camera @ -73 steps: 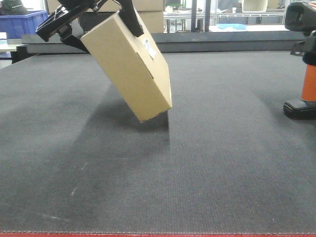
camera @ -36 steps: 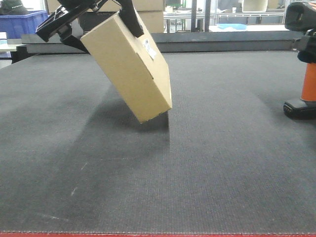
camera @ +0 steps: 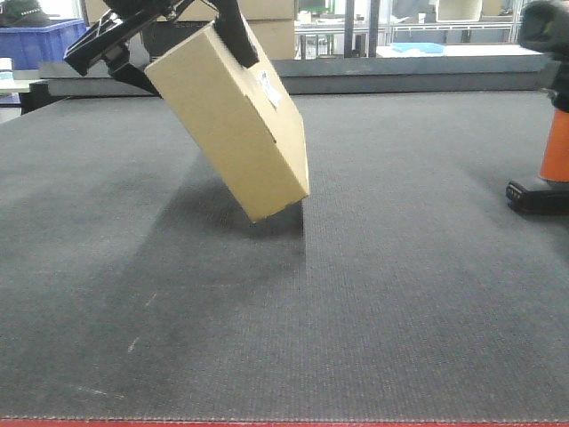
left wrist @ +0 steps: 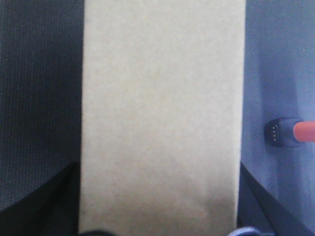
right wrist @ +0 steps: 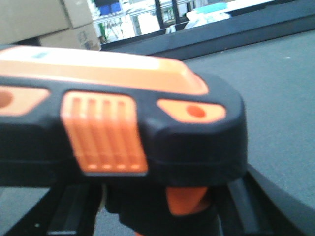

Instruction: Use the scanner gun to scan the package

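Observation:
The package [camera: 236, 120], a tan box with a small white label [camera: 267, 86], hangs tilted with its lower corner at the dark mat [camera: 373, 294]. My left gripper [camera: 191, 62] is shut on its upper end, one black finger on each side. In the left wrist view the package [left wrist: 162, 113] fills the middle between the fingers [left wrist: 44, 209]. The scanner gun [camera: 556, 147] stands at the right edge, with an orange handle, a black foot and its head partly cut off. My right gripper [right wrist: 157, 216] is shut on the scanner gun [right wrist: 118, 132] just below its head.
A raised dark rail [camera: 400, 73] bounds the mat at the back. Behind it are a blue bin [camera: 44, 40], stacked cartons [camera: 271, 27] and shelving. A red strip [camera: 284, 423] marks the front edge. Open mat lies between package and scanner.
The scanner gun has shifted slightly: its foot moved a little left and up, and its head leaned further right. The package and left gripper have stayed still.

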